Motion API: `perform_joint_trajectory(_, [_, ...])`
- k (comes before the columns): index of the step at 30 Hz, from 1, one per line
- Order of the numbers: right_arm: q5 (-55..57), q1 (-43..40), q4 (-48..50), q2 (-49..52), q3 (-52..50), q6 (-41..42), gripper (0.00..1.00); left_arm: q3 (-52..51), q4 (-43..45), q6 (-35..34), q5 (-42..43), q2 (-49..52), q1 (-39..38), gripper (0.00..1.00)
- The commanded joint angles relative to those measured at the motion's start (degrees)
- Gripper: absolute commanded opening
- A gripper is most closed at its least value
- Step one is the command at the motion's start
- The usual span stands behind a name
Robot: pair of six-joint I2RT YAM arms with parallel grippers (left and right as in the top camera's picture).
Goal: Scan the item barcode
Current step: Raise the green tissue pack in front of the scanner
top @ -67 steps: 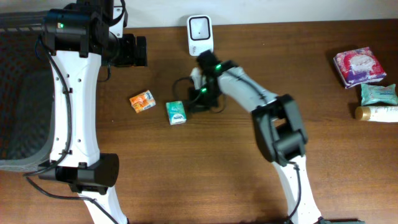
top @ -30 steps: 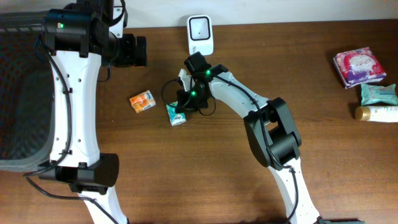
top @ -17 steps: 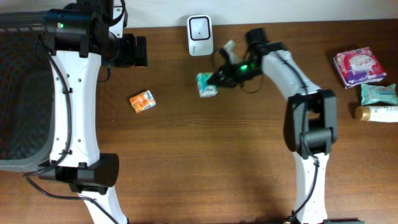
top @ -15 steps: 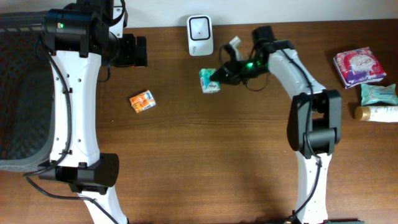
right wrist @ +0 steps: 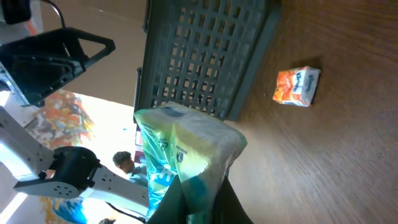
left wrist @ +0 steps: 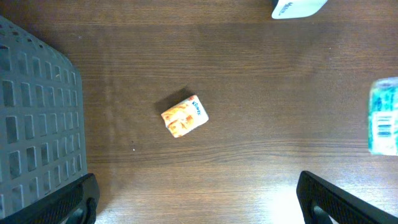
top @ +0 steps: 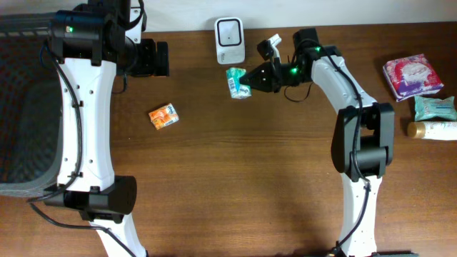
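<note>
- One green packet is our item. It hangs clear of the wood, pinched at one end between the closed fingers of the right gripper, just below and beside the white scanner.
- A couple of seconds back it lay flat next to the orange packet. Since then the right arm has clamped onto it, lifted it and swung it across toward the scanner. The last half second brought only a small shift nearer.
- We judge the pick and the carry done and the presenting under way. What is left is getting the right face in front of the scanner's window.
- Dark bars that are likely the barcode show on the face the left wrist camera sees. We cannot tell whether they are turned to the scanner.
- Our left gripper has not moved. Its fingers are spread wide on nothing, above the orange packet.
- Our table is dark brown wood with visible grain.
- A dark mesh basket sits at its left edge.
- At the far right, a pink pack, a teal pack and a bottle lie close together, well apart from the work.
- A pale wall runs along the far edge.
- Past the basket, the right wrist view opens onto a bright room with a black frame and other gear, too blurred for us to name.
</note>
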Motion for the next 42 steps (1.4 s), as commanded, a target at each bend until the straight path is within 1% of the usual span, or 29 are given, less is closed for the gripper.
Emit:
perform_joint_trajectory(1, [-2.2, -4.2, -0.1, -2.2, 0.9, 1.6, 0.04, 0.1, 0.0, -0.3, -0.4, 0.0, 0.2, 0.99])
perform_joint_trajectory(5, [-2.2, -6.4, -1.6, -2.2, 0.9, 1.5, 0.04, 0.1, 0.0, -0.3, -0.4, 0.0, 0.2, 0.99])
perform_joint_trajectory(10, [-2.2, -4.3, -3.0, -2.2, 0.9, -0.8, 0.04, 0.1, 0.0, -0.3, -0.4, 0.0, 0.2, 0.99])
perform_joint_trajectory(14, [-2.2, -2.3, -2.8, -2.2, 0.9, -0.8, 0.04, 0.1, 0.0, -0.3, -0.4, 0.0, 0.2, 0.99])
perform_joint_trajectory(20, [-2.1, -2.1, -2.8, -2.2, 0.9, -0.8, 0.04, 0.1, 0.0, -0.3, -0.4, 0.0, 0.2, 0.99])
perform_joint_trajectory(23, [3.0, -1.0, -2.8, -2.2, 0.9, -0.2, 0.04, 0.1, 0.0, -0.3, -0.4, 0.0, 0.2, 0.99])
perform_joint_trajectory(24, [7.2, -0.5, -2.8, -2.2, 0.9, 0.7, 0.04, 0.1, 0.0, -0.3, -0.4, 0.0, 0.2, 0.99])
perform_joint_trajectory(27, [35.2, 2.2, -2.8, -2.2, 3.8, 7.9, 0.04, 0.1, 0.0, -0.3, -0.4, 0.0, 0.2, 0.99])
perform_joint_trajectory(29, [50.5, 4.0, -3.3, -2.2, 8.3, 9.0, 0.04, 0.1, 0.0, -0.3, -0.4, 0.0, 0.2, 0.99])
perform_joint_trajectory(31, [68.5, 6.7, -2.1, -2.2, 13.7, 8.9, 0.04, 0.1, 0.0, -0.3, -0.4, 0.0, 0.2, 0.99])
perform_joint_trajectory(33, [86.7, 9.3, 1.8, -2.2, 16.2, 8.0, 0.04, 0.1, 0.0, -0.3, -0.4, 0.0, 0.2, 0.99])
perform_joint_trajectory(34, [100.0, 11.8, 8.8, -2.1, 16.2, 2.0, 0.04, 0.1, 0.0, -0.3, -0.4, 0.0, 0.2, 0.99])
perform_joint_trajectory(36, [108.8, 14.1, 17.1, -0.9, 16.0, -7.0, 0.04, 0.1, 0.0, -0.3, -0.4, 0.0, 0.2, 0.99])
perform_joint_trajectory(37, [110.1, 15.2, 22.3, 0.2, 16.0, -12.5, 0.04, 0.1, 0.0, -0.3, -0.4, 0.0, 0.2, 0.99])
perform_joint_trajectory(38, [109.9, 15.9, 26.5, 1.4, 16.0, -16.3, 0.04, 0.1, 0.0, -0.3, -0.4, 0.0, 0.2, 0.99])
perform_joint_trajectory(39, [109.9, 16.2, 30.6, 2.8, 16.0, -18.2, 0.04, 0.1, 0.0, -0.3, -0.4, 0.0, 0.2, 0.99])
perform_joint_trajectory(42, [109.9, 16.3, 37.3, 5.3, 16.0, -20.3, 0.04, 0.1, 0.0, -0.3, -0.4, 0.0, 0.2, 0.99])
